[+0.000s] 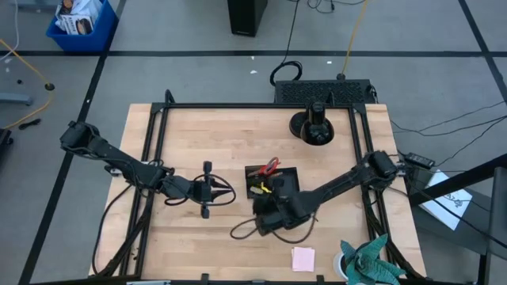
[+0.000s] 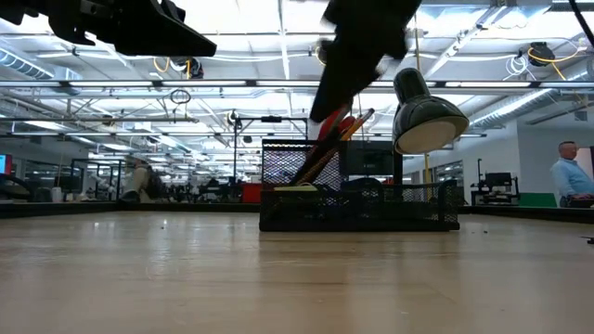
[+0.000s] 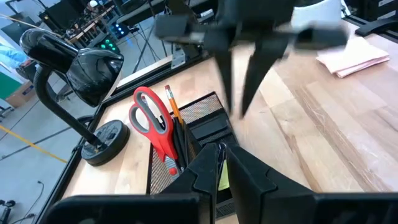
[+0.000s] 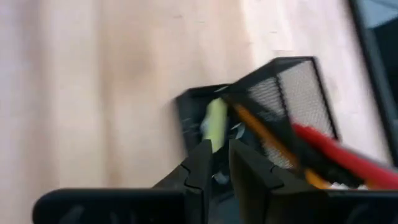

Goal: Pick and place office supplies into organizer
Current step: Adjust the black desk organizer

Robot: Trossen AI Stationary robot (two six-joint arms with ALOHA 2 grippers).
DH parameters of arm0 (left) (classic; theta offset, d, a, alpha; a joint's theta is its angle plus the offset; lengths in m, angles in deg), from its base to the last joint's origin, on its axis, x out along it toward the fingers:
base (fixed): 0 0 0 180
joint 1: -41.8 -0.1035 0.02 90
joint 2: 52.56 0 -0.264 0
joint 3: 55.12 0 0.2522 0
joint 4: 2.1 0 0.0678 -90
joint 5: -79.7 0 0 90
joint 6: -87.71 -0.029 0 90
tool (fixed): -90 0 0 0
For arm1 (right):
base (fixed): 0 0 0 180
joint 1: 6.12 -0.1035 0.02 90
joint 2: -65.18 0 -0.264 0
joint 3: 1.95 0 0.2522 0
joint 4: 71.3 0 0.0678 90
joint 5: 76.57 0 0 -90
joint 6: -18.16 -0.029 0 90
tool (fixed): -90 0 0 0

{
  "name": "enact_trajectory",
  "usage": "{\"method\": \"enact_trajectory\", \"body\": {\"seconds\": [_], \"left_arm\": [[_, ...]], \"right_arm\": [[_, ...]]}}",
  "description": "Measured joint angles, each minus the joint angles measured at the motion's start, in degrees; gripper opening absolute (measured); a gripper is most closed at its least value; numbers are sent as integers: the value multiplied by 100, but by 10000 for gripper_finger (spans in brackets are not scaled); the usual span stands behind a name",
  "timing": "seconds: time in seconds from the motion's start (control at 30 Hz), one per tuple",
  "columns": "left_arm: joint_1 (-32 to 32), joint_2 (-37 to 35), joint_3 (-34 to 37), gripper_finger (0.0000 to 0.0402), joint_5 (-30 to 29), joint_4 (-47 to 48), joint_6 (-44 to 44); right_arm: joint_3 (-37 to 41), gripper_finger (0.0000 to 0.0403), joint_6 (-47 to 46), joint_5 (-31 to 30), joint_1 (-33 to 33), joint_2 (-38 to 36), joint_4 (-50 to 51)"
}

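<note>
I take the mesh organizer (image 1: pixel 272 180) as my landmark; it sits near the middle of the tabletop (image 1: pixel 222 134). The red-handled scissors (image 3: pixel 152 124) and an orange pencil (image 3: pixel 172 106) stand tilted in its tall mesh cup, handles and eraser end up, leaning because the cup is wider than they are. A yellow-green piece (image 4: pixel 216 122) lies in a low compartment just beside that cup.

My right tool (image 4: pixel 215 163) hangs just above the organizer, over that low compartment. Its fingers are nearly together with only a thin gap, and I see nothing pinched between them, so I judge it released after a drop, though I cannot be sure. My left tool (image 1: pixel 207 190) waits well to the left of the organizer, above bare wood, fingers drawn close and empty; I keep it there so it stays out of the working arm's path.

The pink sticky-note pad (image 1: pixel 303 258) lies on the tabletop well in front of the organizer, toward the near edge, not yet stowed. The black desk lamp (image 1: pixel 313 125) stands behind the organizer.
</note>
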Motion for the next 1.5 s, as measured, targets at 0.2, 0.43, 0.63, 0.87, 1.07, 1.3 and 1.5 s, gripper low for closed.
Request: {"method": "enact_trajectory", "body": {"seconds": [0.2,0.43,0.63,0.87,1.07,1.3,1.5], "left_arm": [[0,-2,0,42,0,0,7],[-1,-2,0,42,0,-33,74],[-1,-1,0,42,0,-35,206],[-2,-1,0,42,0,-39,334],[-1,-2,0,42,0,-39,344],[-1,-1,0,42,0,-34,330],[-1,-2,0,42,0,13,340]], "right_arm": [[0,50,19,1153,-311,-678,408],[0,47,-665,557,-919,-1303,1196],[291,6,-1050,-110,-1238,-1361,1552],[1598,1,-1200,249,-674,-1348,1203],[2341,1,-832,799,-81,-1347,550],[2542,0,-683,973,261,-1349,329],[2545,0,-727,1430,358,-1349,337]]}}
